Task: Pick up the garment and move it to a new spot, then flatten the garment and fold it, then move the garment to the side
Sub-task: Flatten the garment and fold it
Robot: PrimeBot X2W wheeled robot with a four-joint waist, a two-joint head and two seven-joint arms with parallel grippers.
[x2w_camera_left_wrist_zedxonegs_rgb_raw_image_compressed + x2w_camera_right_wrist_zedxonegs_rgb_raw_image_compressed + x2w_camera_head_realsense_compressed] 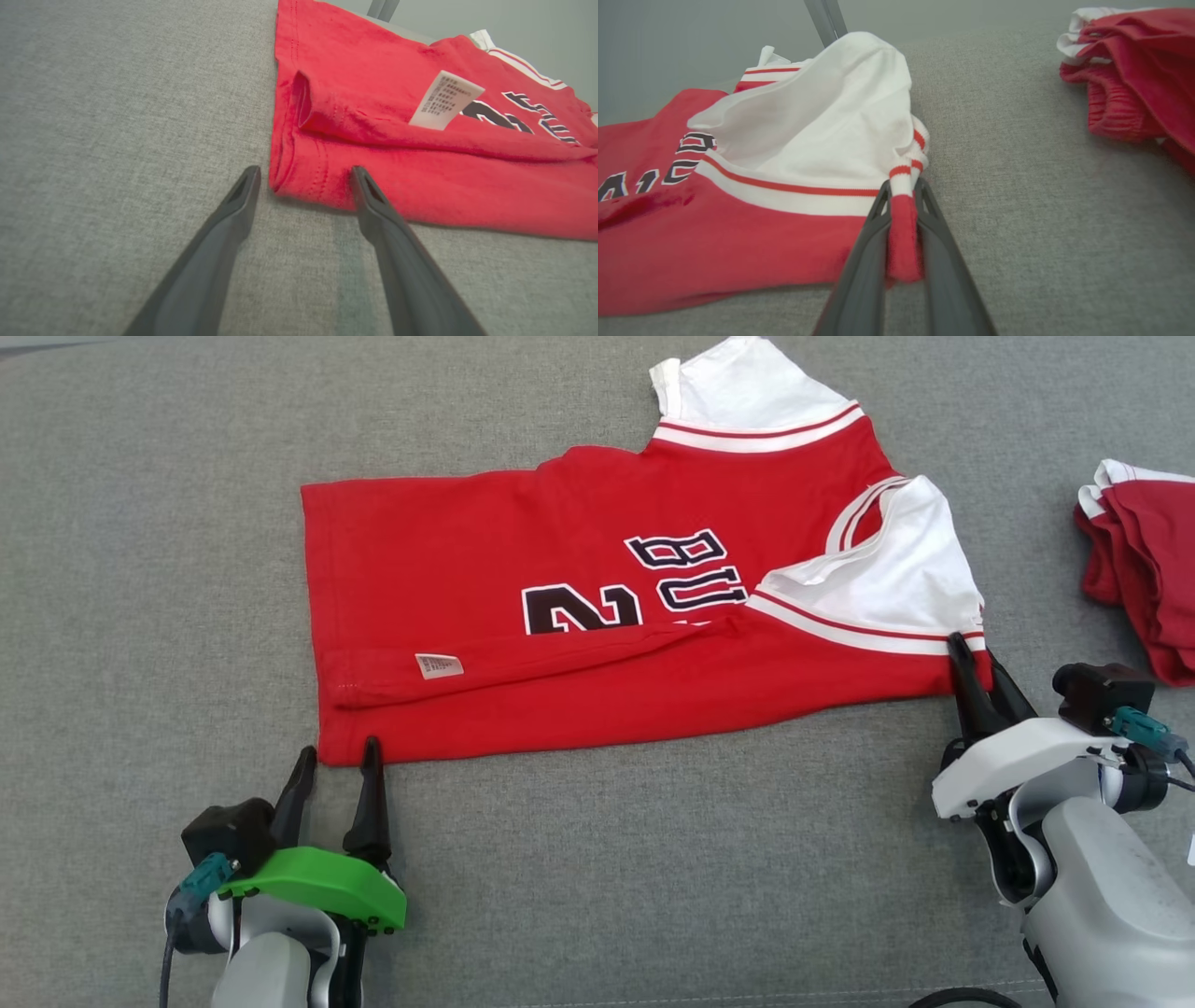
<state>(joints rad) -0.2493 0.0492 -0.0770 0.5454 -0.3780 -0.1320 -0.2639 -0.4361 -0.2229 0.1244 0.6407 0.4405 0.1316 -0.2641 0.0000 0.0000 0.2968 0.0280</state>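
Folding step, both near corners being taken. The shirt (560,644), red with white sleeves, lies spread on the grey cloth surface (140,569), hem to the left and collar to the right. A narrow strip along its near edge is already turned over, with a white label (439,665) showing at the fold.

The right gripper (974,651) is clenched on the near-right corner, with the red and white banded edge of the sleeve pinched between its fingers. The left gripper (338,751) is released, jaws wide. It stands at the near-left hem corner, one finger on the bare surface just left of the corner and the other at the shirt's near edge. Nothing is held on that side.

A second heap of red clothing (1144,560) lies at the far right, well apart from the shirt.

The grasp appears half made. The next move calls for the left jaws to slide onto the hem corner and close through both layers. The two arms would then lift evenly and carry the near edge toward the far edge without dragging the shirt askew.
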